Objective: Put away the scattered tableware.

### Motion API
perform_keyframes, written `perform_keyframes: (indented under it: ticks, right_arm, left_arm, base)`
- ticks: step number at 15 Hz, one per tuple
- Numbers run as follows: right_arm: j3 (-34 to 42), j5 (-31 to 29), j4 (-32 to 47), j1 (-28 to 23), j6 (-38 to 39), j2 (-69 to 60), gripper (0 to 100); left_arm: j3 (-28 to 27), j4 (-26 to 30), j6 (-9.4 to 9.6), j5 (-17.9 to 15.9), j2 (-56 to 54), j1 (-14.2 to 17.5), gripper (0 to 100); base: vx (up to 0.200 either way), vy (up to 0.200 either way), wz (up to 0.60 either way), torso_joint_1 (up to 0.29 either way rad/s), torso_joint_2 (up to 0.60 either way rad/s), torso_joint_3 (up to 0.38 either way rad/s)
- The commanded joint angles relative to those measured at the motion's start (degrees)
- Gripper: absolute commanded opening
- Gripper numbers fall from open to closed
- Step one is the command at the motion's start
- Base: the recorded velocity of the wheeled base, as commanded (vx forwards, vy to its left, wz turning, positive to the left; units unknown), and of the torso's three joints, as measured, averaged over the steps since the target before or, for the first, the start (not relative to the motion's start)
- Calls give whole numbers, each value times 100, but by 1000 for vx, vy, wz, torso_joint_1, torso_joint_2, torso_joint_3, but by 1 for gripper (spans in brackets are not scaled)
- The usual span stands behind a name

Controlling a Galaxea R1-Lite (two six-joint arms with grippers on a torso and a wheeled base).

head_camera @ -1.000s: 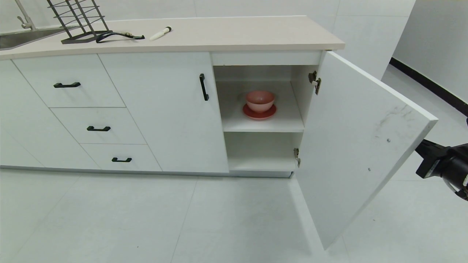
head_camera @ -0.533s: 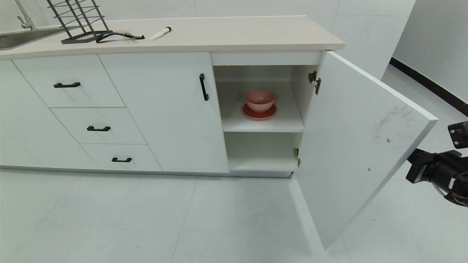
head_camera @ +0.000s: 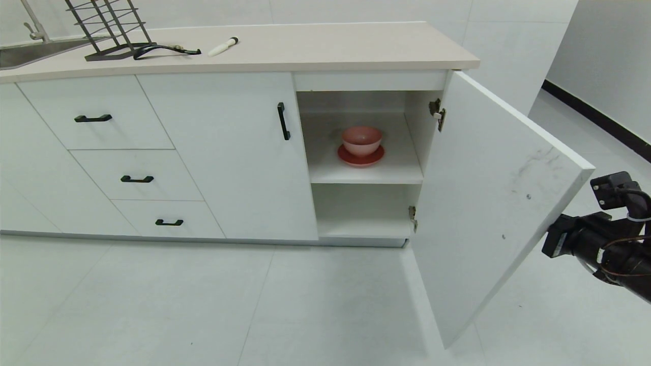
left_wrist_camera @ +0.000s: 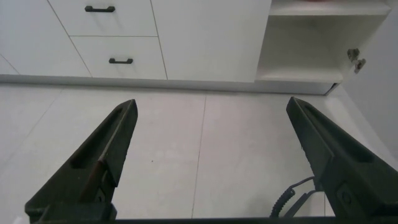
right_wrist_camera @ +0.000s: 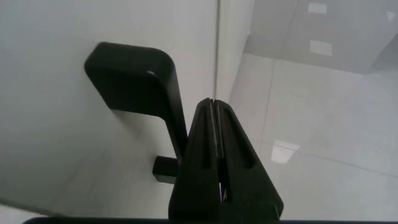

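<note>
In the head view, a pink bowl [head_camera: 361, 139] sits on a red plate [head_camera: 361, 157] on the cabinet's upper shelf [head_camera: 399, 170], its door [head_camera: 488, 203] swung open at the right. The left wrist view has the left gripper [left_wrist_camera: 211, 107] spread wide and empty. The right wrist view has the right gripper [right_wrist_camera: 215, 107] pinched together just beside the door's black handle [right_wrist_camera: 138, 78].

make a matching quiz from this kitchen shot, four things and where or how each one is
Things:
1 bowl
2 rack
3 door
4 left gripper

Place or state:
a standing wide open
b on the plate
c jaws apart above the floor
d on the counter by the sink

Pairs: 1-b, 2-d, 3-a, 4-c
</note>
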Motion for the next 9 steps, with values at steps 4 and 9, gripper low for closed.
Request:
perform_keyframes:
  ticks: [4,9]
  right_arm:
    - [87,10,-11,368,-1,-8,0]
    - [104,10,-37,1159,7,-87,0]
  left_arm:
    - [0,-1,1,4,7,1,100]
    - [0,-1,1,4,7,1,100]
  base:
    - [0,0,0,0,0,0]
    - [0,0,0,0,0,0]
